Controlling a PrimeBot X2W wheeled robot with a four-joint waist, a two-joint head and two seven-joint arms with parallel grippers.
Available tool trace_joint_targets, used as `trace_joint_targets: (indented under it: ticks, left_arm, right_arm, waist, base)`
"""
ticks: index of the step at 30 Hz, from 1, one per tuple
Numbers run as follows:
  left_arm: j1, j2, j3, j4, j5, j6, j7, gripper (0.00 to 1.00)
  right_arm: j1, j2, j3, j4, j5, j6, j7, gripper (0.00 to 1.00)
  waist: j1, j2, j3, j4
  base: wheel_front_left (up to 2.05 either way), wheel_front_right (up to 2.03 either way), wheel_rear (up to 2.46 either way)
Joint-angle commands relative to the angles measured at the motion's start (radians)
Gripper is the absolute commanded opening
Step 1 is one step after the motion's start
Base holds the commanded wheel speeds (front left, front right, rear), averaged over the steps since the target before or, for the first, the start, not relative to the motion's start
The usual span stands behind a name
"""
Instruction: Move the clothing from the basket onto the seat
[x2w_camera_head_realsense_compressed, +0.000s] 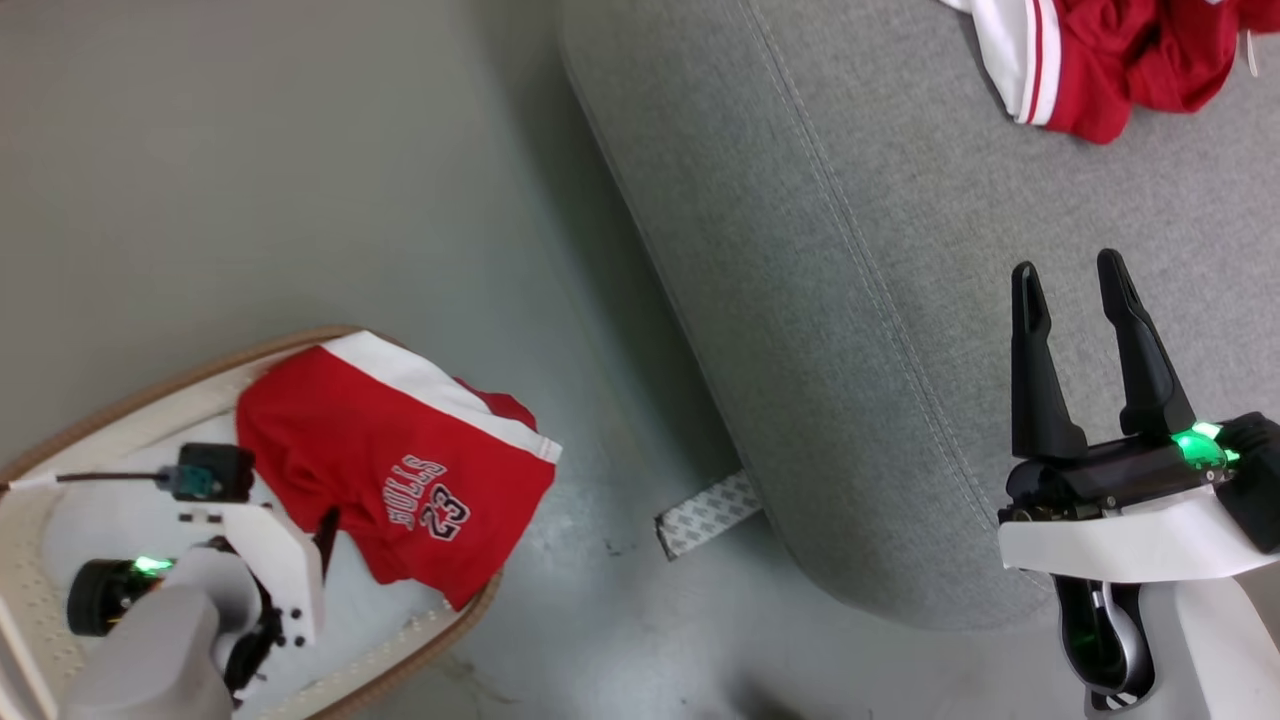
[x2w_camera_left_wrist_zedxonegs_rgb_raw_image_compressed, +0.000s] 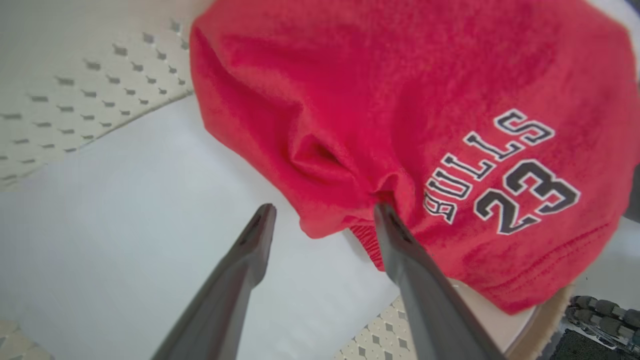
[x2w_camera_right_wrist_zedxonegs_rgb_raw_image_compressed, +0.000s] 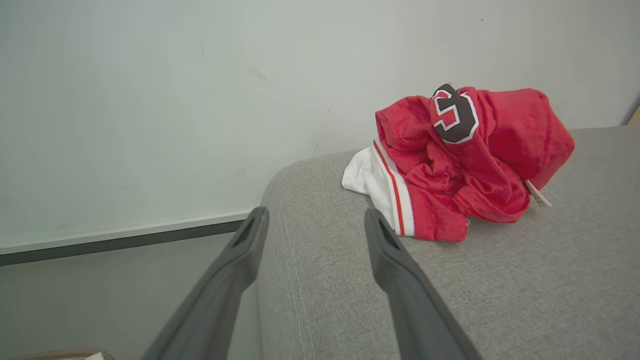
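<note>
Your left end effector (x2w_camera_left_wrist_zedxonegs_rgb_raw_image_compressed: 322, 212) spread inside basket (x2w_camera_head_realsense_compressed: 100, 430), one finger against red shorts (x2w_camera_head_realsense_compressed: 390, 460) draped over rim. Your right end effector (x2w_camera_head_realsense_compressed: 1068, 265) spread, empty, above seat (x2w_camera_head_realsense_compressed: 850, 300); second red garment (x2w_camera_head_realsense_compressed: 1110, 60) crumpled there.

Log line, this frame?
left fingers open at Bulls garment in basket | right fingers open at seat edge | other garment on seat

Basket (x2w_camera_head_realsense_compressed: 150, 386) stood on floor (x2w_camera_head_realsense_compressed: 300, 150), left of seat (x2w_camera_head_realsense_compressed: 850, 300). Garment 1 (x2w_camera_head_realsense_compressed: 390, 470) lay in basket, draped over its rim. Garment 2 (x2w_camera_head_realsense_compressed: 1110, 60) lay on seat, far side. Left gripper (x2w_camera_left_wrist_zedxonegs_rgb_raw_image_compressed: 322, 215) hung inside basket at garment 1's edge. Right gripper (x2w_camera_head_realsense_compressed: 1070, 275) hung over seat.
</note>
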Motion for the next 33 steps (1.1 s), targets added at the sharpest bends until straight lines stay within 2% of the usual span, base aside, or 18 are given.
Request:
trace_joint_targets:
  ticks: [1,5,10,11,12,13,25,33]
  left_arm:
    - [-0.012,0.012,-0.005,0.003,-0.012,0.002,0.005,1.0]
    - [-0.05,0.045,-0.022,0.017,-0.054,0.002,0.029,1.0]
    - [-0.092,0.054,-0.056,0.025,-0.093,0.002,0.045,1.0]
    - [-0.097,0.055,-0.063,0.028,-0.099,0.002,0.045,0.65]
    - [-0.102,0.057,-0.071,0.03,-0.104,0.002,0.045,0.19]
    - [-0.106,0.057,-0.077,0.032,-0.107,0.002,0.044,0.0]
    - [-0.103,0.061,-0.144,0.05,-0.172,0.001,0.002,0.0]
    - [-0.054,0.0,-0.195,0.036,-0.225,0.001,-0.07,0.0]
  right_arm:
    - [-0.012,0.003,0.005,-0.006,0.017,-0.002,-0.003,1.0]
    - [-0.019,0.003,0.023,-0.021,0.05,-0.002,-0.003,1.0]
    - [-0.007,0.003,0.013,-0.034,0.072,-0.002,-0.003,1.0]
    - [-0.004,0.003,0.012,-0.035,0.074,-0.002,-0.003,1.0]
    - [-0.002,0.003,0.011,-0.035,0.076,-0.002,-0.003,1.0]
    - [0.0,0.003,0.011,-0.036,0.078,-0.002,-0.003,1.0]
    - [-0.026,0.003,0.033,-0.009,0.081,-0.002,-0.003,1.0]
    - [-0.015,0.003,0.004,0.019,0.03,-0.002,-0.003,1.0]
  waist:
    - [-0.0002,-0.0001,0.028,-0.023]
    - [-0.0002,-0.0001,0.063,-0.049]
    - [-0.0002,-0.0001,0.087,-0.052]
    - [-0.0002,-0.0001,0.089,-0.051]
    - [-0.0002,-0.0001,0.09,-0.052]
    - [-0.0002,-0.0001,0.09,-0.051]
    - [-0.0002,-0.0001,0.053,-0.058]
    - [-0.0002,-0.0001,-0.072,-0.001]
  base:
    - [0.0,0.0,0.0]
    - [0.0,0.0,0.0]
    - [0.0,0.0,0.0]
    - [0.0,0.0,0.0]
    - [0.0,0.0,0.0]
    - [0.0,0.0,0.0]
    - [0.0,0.0,0.0]
    - [0.0,0.0,0.0]
